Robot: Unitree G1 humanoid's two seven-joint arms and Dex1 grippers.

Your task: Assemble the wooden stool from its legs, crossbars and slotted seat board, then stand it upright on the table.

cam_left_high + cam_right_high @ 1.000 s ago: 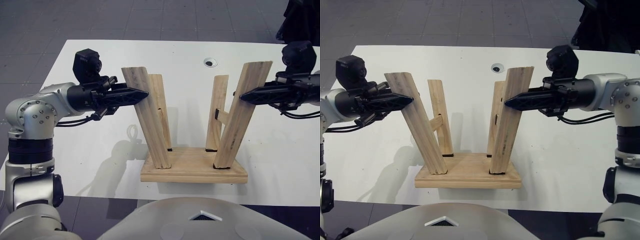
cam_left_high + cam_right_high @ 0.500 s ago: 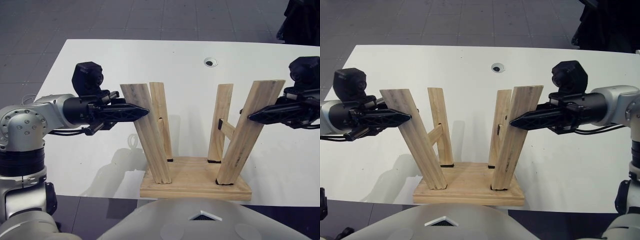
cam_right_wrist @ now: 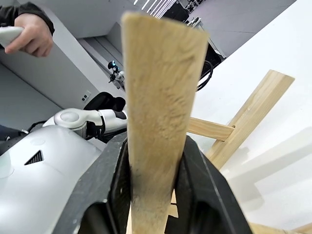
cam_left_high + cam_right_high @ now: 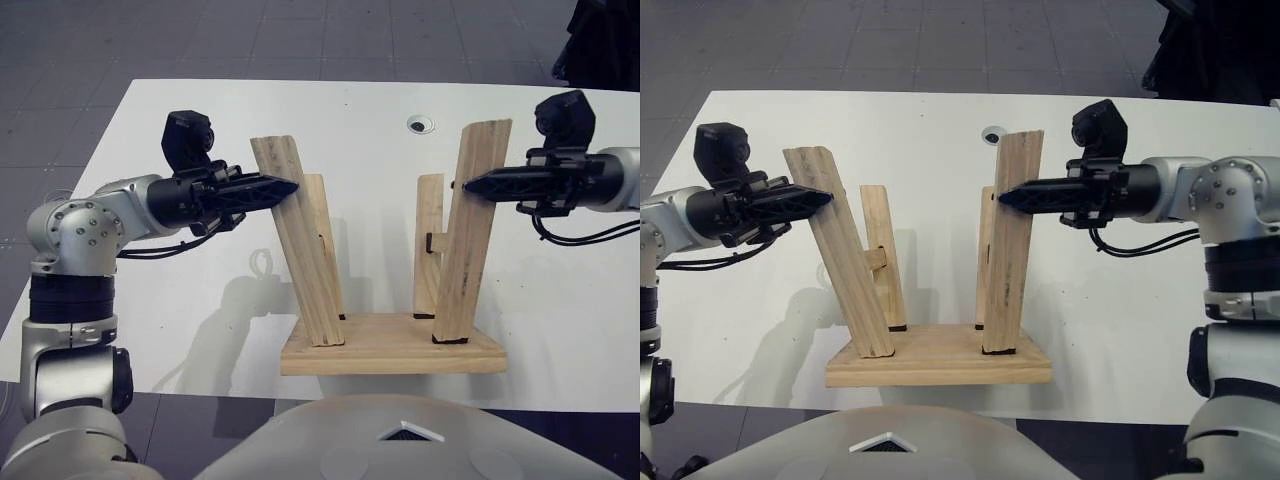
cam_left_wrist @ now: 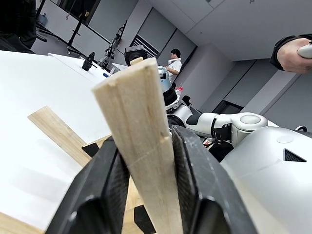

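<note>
My left pincer (image 4: pixel 286 187) clamps the tilted leg (image 4: pixel 305 270) near its top. My right pincer (image 4: pixel 470 184) clamps the upright leg (image 4: pixel 463 270), seat board (image 4: pixel 390 353) below.

A white table (image 4: pixel 180 120) is set on a floor of grey tiles (image 4: pixel 300 35), and a round cable port (image 4: pixel 421 124) is let into its far side. Grey walls (image 5: pixel 234 87) and a pale ceiling (image 5: pixel 219 19) are seen behind, with dark stands (image 5: pixel 76 29), possibly tripods.

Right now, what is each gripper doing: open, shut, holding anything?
Left gripper: shut on the near left leg, close to its top end.
Right gripper: shut on the near right leg, close to its top end.
</note>
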